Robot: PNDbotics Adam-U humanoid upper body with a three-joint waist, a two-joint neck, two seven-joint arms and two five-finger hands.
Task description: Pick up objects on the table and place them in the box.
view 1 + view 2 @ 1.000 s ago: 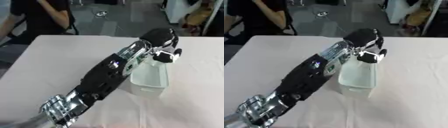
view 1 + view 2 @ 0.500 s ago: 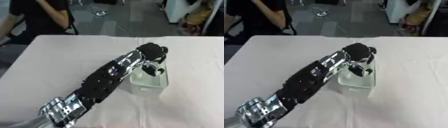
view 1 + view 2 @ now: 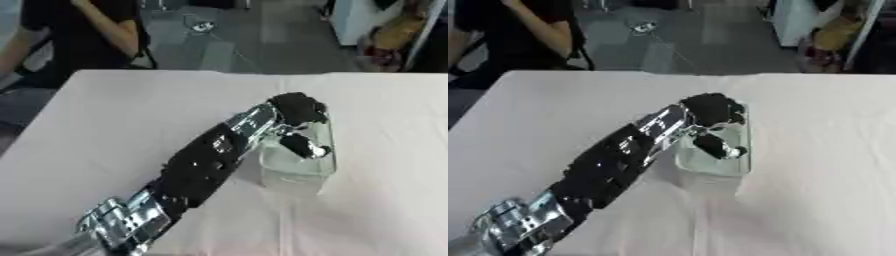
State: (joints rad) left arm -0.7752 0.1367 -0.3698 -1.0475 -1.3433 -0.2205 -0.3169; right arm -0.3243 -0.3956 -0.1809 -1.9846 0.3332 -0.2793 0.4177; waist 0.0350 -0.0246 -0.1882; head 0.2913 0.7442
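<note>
**Presently: left hand found inside box**

Nearest the camera, the left arm (image 3: 197,172) entered from the lower left corner and ran diagonally up across the table (image 3: 114,130), which was covered in a pale cloth. At its end, the left hand (image 3: 297,112) was bent down over the near-left wall of the box (image 3: 324,167), a clear open-topped container just below and to the right of the wrist. The fingers (image 3: 302,146) reached down into the box interior and appeared curled; a small pale shape showed at their tips, but whether it was a held object or part of the hand could not be determined, so the grasp state could not be told. Beyond the hand, the table extended to its far edge. The right hand was not seen in either view.
</note>
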